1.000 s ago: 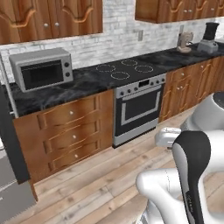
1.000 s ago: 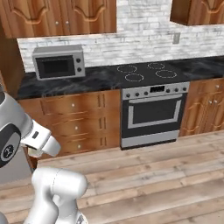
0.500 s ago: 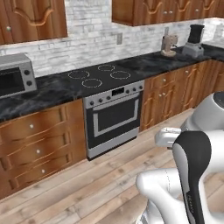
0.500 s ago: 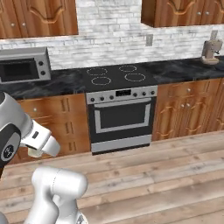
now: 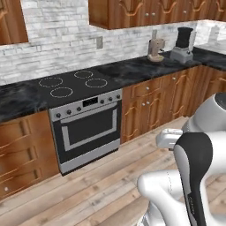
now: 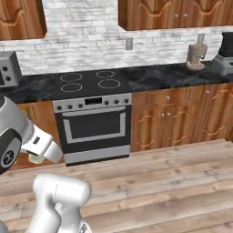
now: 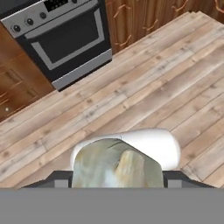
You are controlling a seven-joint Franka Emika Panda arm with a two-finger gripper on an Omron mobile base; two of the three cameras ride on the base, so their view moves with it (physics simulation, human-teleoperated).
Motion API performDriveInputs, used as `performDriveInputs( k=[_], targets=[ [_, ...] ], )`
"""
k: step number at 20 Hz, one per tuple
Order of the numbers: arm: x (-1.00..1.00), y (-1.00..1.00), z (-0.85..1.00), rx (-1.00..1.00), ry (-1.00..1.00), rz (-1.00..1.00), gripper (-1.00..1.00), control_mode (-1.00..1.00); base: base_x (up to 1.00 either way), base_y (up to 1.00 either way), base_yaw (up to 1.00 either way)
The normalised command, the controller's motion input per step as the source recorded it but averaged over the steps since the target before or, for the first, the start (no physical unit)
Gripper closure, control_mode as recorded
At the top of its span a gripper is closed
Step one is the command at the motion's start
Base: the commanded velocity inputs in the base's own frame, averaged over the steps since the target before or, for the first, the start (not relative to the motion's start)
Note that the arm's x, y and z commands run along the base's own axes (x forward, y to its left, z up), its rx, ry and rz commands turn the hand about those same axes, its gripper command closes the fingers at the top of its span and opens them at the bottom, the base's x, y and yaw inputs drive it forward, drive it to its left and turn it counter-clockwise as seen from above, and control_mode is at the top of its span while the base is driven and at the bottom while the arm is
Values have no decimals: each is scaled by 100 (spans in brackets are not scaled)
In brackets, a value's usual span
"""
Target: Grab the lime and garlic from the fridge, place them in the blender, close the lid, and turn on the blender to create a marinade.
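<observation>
Blender [image 5: 182, 44]: boxy base; tall dark jar

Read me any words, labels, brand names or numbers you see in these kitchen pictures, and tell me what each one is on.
No readable text anywhere.
Stainless steel oven with black glass door: its small dark display panel shows faint marks, too blurred to read.
Boxy grey blender with tall black jar: no label shows.
Tan-brown cylindrical coffee machine: no label shows.

The oven [image 6: 94, 127] sits at the centre, its stovetop [image 6: 90, 80] set in the dark counter [image 6: 154, 75]. At 2 o'clock a coffee machine [image 6: 196, 56] stands near the blender [image 6: 225, 53]. The microwave [image 6: 7, 68] is at 9 o'clock.
</observation>
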Motion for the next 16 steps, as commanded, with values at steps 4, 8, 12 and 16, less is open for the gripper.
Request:
performDriveInputs(
  k=[4, 8, 12, 16],
  targets=[
    [0, 0, 0, 0, 0, 0, 100, 100, 86, -90, 30],
    [0, 0, 0, 0, 0, 0, 100, 100, 93, -90, 32],
    [0, 0, 0, 0, 0, 0, 100, 100, 94, -94, 30],
    [0, 0, 0, 0, 0, 0, 100, 100, 89, -100, 27]
  ],
)
